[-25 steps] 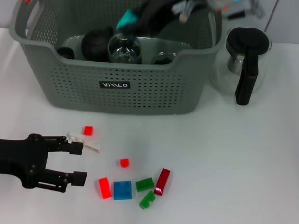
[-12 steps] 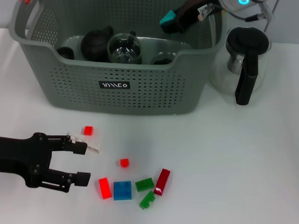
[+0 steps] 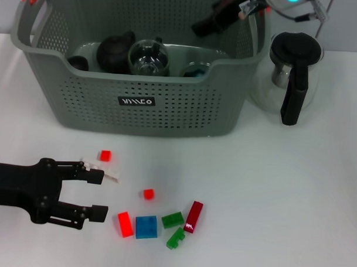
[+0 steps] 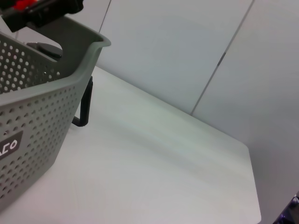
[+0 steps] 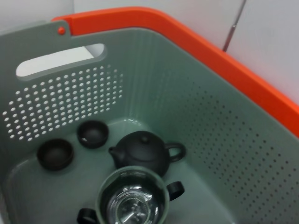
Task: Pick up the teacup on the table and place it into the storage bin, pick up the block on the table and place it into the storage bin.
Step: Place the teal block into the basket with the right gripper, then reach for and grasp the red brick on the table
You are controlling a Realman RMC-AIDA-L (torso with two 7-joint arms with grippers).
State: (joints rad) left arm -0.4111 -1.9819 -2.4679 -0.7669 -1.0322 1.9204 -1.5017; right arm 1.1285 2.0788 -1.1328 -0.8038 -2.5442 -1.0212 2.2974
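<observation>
- The storage bin (image 3: 139, 79) holds two dark teacups (image 5: 92, 134) beside a dark teapot (image 5: 142, 151) and a glass pitcher (image 5: 132, 200).
- The right tool (image 3: 221, 15) has lowered and shifted toward the bin's far rim; its fingers cannot be told. Teacup step looks done.
- The left tool (image 3: 97, 195), spread wide and empty, has stayed still near the red block (image 3: 124, 224) on the bench (image 3: 282, 190).

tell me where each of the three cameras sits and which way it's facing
Head view: from the robot's head, down on the table, storage bin and blocks; left gripper open low on the left, right arm at the bin's far rim.
Left wrist view: along the table past the bin's wall; no fingers.
Right wrist view: down into the bin at a black teapot; no fingers.
All share the bin.
</observation>
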